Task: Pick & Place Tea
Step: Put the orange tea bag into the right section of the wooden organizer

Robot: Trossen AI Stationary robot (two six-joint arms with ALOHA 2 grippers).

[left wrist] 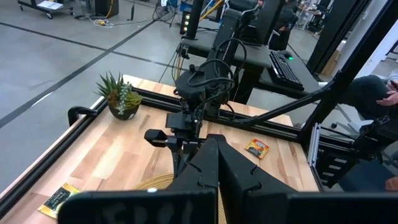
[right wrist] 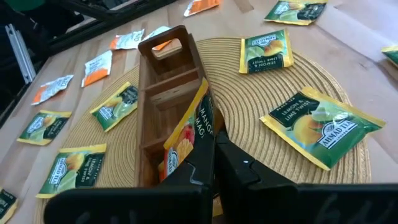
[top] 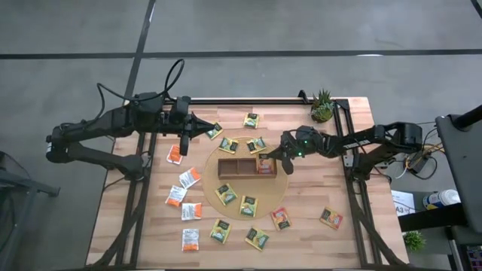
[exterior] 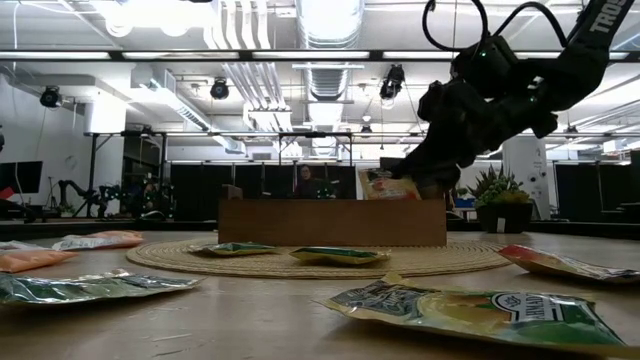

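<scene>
Over the tray's (right wrist: pixel 163 93) end compartment nearest the right arm, the right gripper (right wrist: pixel 208 146) pinches an orange sachet (right wrist: pixel 186 134) tilted against the wall. Released askew, it may catch the rim and tip out. Left gripper (top: pixel 202 128) waits pressed shut beyond the tray.

Tray (top: pixel 237 166): brown wood, three compartments. Round mat (top: pixel 213 154) under it: tan woven rings. Table (top: pixel 354 188): pale wood planks, black frame. Sachet held by right gripper (top: pixel 266 160): orange-red (right wrist: pixel 186 134), dark label. Sachets at mat's 12 o'clock: yellow-green (top: pixel 251 120). Sachets at 9 o'clock: white with orange (top: pixel 174 154). Plant (top: pixel 323 107) at 2 o'clock: green. Arms: black.
</scene>
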